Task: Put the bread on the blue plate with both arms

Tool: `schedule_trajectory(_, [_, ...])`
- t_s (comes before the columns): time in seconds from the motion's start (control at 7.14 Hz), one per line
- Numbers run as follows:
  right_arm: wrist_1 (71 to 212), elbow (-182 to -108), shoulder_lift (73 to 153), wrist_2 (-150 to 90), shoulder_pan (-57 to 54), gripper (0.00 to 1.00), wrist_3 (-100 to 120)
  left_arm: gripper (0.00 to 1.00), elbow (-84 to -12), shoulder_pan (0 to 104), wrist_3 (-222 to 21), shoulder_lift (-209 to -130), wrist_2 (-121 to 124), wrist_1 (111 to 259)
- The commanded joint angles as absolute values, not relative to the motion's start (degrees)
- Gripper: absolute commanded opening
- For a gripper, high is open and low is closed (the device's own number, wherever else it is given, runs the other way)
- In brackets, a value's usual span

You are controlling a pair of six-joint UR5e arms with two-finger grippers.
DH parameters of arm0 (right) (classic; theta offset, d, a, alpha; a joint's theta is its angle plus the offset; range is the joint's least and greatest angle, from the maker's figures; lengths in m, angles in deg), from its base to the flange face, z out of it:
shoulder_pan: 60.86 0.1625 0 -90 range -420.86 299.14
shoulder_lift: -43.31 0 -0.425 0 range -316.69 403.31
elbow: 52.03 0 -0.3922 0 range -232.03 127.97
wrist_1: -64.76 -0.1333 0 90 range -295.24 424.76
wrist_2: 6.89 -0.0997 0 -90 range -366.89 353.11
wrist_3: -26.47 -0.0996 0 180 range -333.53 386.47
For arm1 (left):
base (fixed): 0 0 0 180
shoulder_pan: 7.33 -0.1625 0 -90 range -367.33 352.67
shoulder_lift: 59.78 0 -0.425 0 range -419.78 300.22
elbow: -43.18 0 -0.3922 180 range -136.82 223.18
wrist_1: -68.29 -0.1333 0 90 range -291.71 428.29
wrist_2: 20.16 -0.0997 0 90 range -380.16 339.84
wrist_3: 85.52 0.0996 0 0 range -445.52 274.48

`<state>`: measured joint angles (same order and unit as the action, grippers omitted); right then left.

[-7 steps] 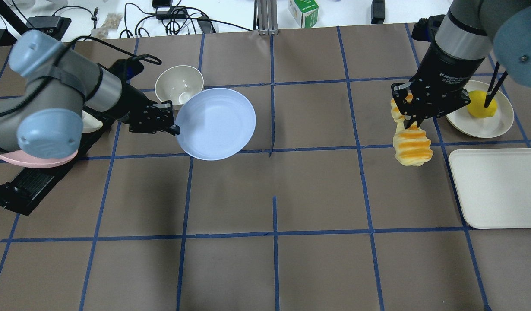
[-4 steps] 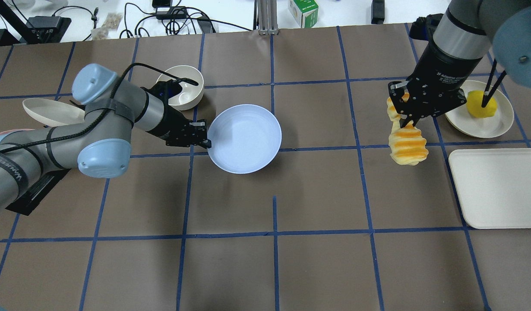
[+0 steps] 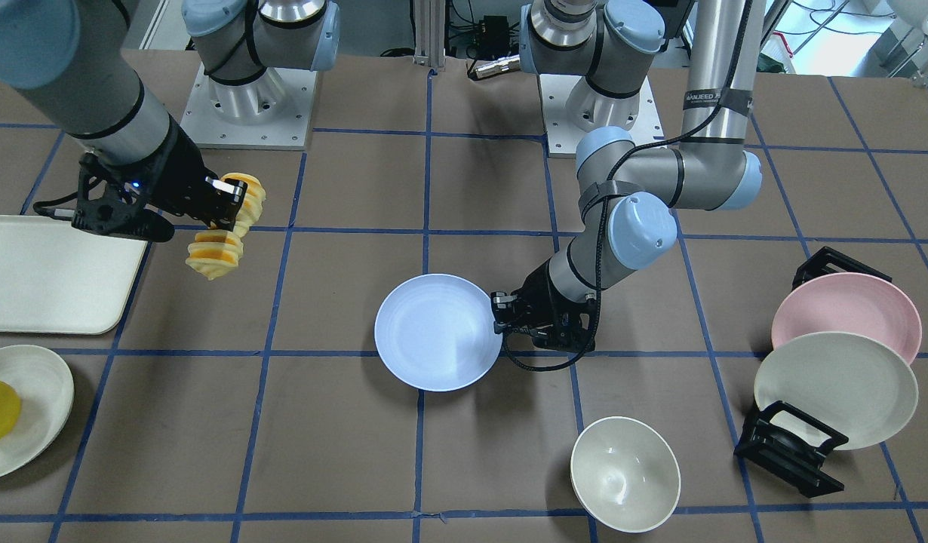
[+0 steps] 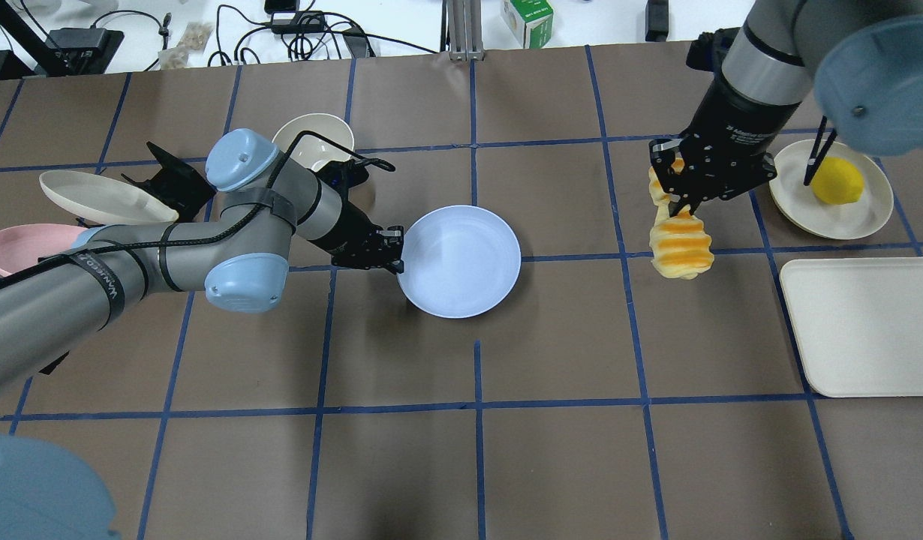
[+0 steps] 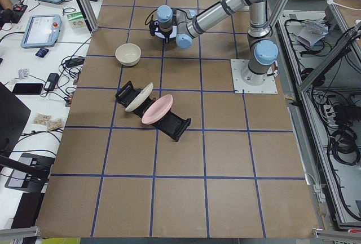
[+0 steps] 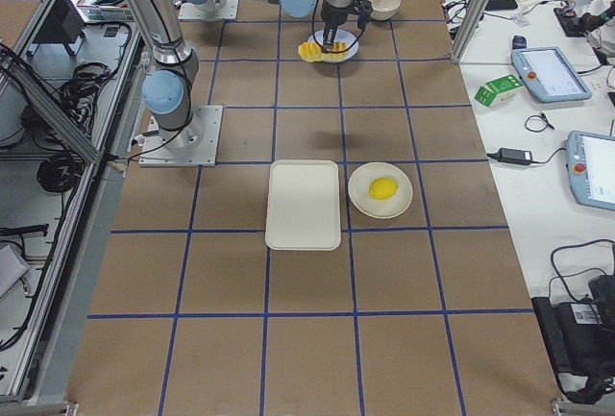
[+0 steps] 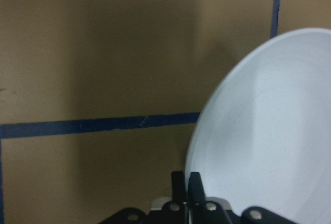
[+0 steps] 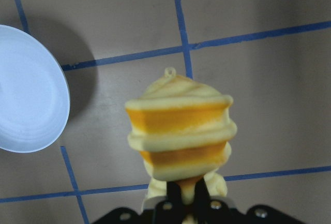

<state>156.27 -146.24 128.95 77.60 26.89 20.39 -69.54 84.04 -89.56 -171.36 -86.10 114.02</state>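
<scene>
The blue plate (image 4: 459,261) is near the table's middle, low over the brown surface; it also shows in the front view (image 3: 437,332). My left gripper (image 4: 396,259) is shut on its left rim, and the pinch shows in the left wrist view (image 7: 187,180). The bread (image 4: 680,244), a ridged yellow-orange loaf, hangs from my right gripper (image 4: 683,206), which is shut on its middle above the table, to the right of the plate. In the right wrist view the bread (image 8: 181,131) shows above the fingers, with the plate (image 8: 28,89) at the left edge.
A cream bowl (image 4: 313,146) stands behind my left arm. A black rack holds a pink plate (image 3: 847,309) and a cream plate (image 3: 834,388) at the far left. A white tray (image 4: 867,326) and a cream plate (image 4: 829,221) with a lemon (image 4: 837,181) are at the right.
My left arm has carried the blue plate to the right, nearer the table's centre, and lower. My right gripper has moved the bread a little to the left.
</scene>
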Motion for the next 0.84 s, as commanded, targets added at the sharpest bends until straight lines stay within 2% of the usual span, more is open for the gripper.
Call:
schedule_trajectory(0.0, [162.9,-146.0,124.8,77.7,32.4,0.0,12.7,0.0,-67.6,85.2,-90.0,-174.4,-85.9,113.0])
schedule_trajectory(0.14, [166.9,-145.9,122.6,77.6,34.0,0.0,10.8,0.0,-67.6,85.6,-91.4,-175.4,-86.5,111.2])
schedule_trajectory(0.28, [170.1,-145.5,119.7,77.6,34.6,0.0,10.7,0.5,-67.5,85.6,-91.5,-176.3,-86.4,109.6])
schedule_trajectory(0.42, [170.5,-143.6,118.0,77.6,35.8,0.0,10.2,0.91,-67.4,85.5,-91.4,-176.3,-86.5,108.7])
schedule_trajectory(0.56, [170.4,-142.2,116.3,77.7,37.9,0.0,6.6,1.0,-67.3,85.7,-91.1,-174.4,-86.6,108.7])
schedule_trajectory(0.7, [170.7,-141.7,113.8,77.6,40.1,0.0,5.0,1.0,-66.8,85.0,-90.7,-172.1,-87.0,108.8])
